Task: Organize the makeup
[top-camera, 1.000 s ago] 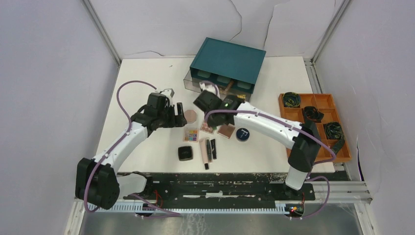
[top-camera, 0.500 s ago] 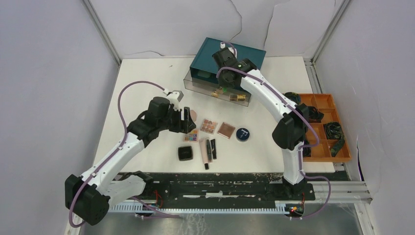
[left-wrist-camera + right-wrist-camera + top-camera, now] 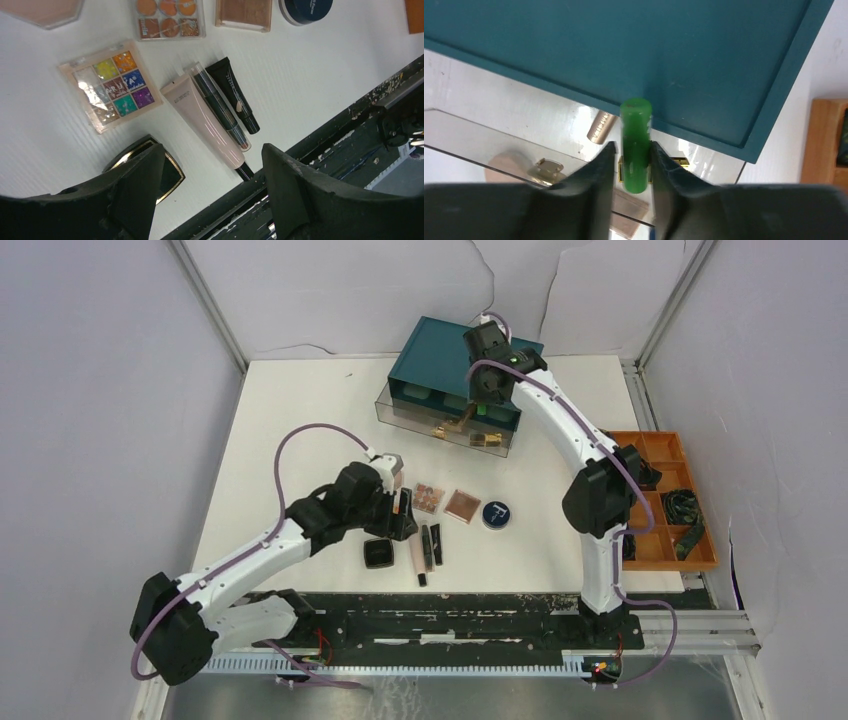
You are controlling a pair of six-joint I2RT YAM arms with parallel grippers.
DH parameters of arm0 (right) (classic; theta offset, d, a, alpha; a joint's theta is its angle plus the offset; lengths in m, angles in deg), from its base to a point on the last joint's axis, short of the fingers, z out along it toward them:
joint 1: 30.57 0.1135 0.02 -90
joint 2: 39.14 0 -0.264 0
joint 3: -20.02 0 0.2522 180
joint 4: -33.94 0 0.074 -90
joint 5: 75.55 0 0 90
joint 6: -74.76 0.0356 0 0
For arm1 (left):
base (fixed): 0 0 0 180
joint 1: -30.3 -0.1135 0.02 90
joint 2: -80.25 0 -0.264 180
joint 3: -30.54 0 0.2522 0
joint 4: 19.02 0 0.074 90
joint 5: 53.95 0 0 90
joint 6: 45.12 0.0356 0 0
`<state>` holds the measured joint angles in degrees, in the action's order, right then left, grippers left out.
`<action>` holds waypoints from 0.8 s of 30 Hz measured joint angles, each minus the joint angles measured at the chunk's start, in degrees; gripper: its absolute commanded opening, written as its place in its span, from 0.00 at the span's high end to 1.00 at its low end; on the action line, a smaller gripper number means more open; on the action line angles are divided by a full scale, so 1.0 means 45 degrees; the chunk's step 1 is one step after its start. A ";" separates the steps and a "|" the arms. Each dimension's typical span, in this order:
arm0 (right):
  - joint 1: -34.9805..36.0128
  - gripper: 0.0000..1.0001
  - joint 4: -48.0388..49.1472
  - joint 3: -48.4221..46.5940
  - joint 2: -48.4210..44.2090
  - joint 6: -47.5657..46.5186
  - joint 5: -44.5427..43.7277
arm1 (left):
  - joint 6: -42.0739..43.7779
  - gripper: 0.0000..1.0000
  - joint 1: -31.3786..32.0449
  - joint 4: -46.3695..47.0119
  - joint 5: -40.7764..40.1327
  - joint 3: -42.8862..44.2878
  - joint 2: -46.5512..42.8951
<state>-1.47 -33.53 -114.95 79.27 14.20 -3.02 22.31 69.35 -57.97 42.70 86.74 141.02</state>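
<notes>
A robotics lab test cell: plain white wall panels on aluminium posts enclose a white table.

Right fingers swung from mid tabletop to far teal drawer box (green tube pinched between them); left fingers slid right, nearer, over colourful palette.

Table: 3 slim tubes, 3 sq palettes, 3 compacts (pink, blue, blk). Plus 1 green tube.
</notes>
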 measured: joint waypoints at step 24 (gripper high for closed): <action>-0.0063 0.25 0.0413 0.1137 -0.1307 -0.0845 0.0165 | -0.2191 0.39 0.2288 0.1899 -0.1579 -0.1472 0.1870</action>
<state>-1.76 -31.67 -109.84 73.40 10.39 -2.28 12.45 79.64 -49.43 35.60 80.12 149.44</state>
